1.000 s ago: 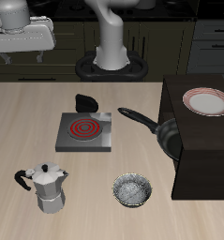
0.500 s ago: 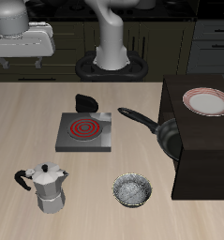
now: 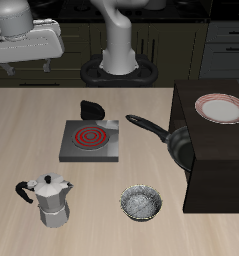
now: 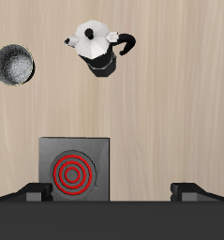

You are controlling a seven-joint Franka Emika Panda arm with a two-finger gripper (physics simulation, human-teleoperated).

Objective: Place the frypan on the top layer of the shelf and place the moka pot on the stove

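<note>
While the gripper (image 3: 23, 62) hangs high with jaws apart, the moka pot (image 3: 49, 199) sits near the stove (image 3: 91, 140); the frypan (image 3: 177, 143) lies flat beside the shelf (image 3: 216, 160).

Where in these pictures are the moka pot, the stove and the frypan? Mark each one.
moka pot (image 3: 53, 201), exterior view, on its faceted silver body.
stove (image 3: 90, 137), exterior view, on the red coil ring.
frypan (image 3: 181, 148), exterior view, on the black pan bowl beside the shelf.
</note>
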